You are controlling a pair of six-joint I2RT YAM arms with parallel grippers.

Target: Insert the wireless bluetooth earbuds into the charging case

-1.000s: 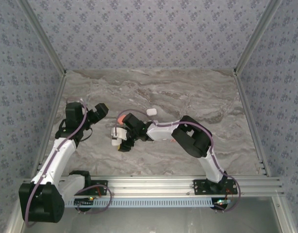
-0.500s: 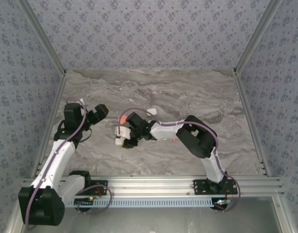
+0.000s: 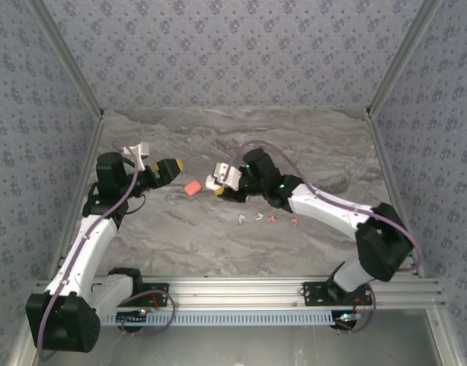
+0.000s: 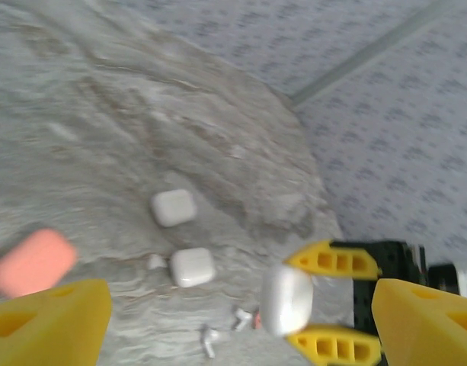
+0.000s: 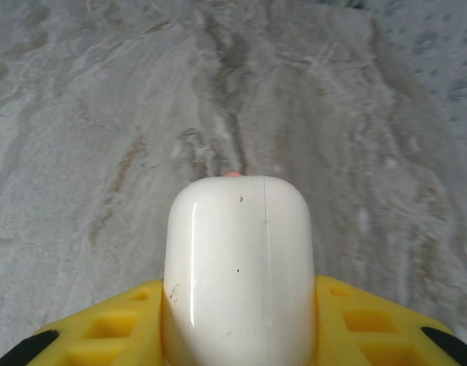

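While my right gripper (image 3: 221, 182) is clamped on one white charging case (image 5: 237, 267), its yellow fingers (image 5: 103, 335) pressed against both sides, my left gripper (image 3: 169, 165) hangs with its jaws spread wide and nothing between them.

I count four cases from my left wrist. One is the case I hold. A second white case (image 4: 173, 207) and a third white case (image 4: 192, 267) lie close together on the marble table (image 3: 317, 152). An orange-red case (image 3: 191, 187) lies between my two grippers.

From overhead I count four earbuds (image 3: 258, 218) in a loose row on the table, two white and two orange-red. They lie apart from both grippers, on the base side of my right gripper and near its forearm. From my left wrist three of them show, down on the table beside the held case.
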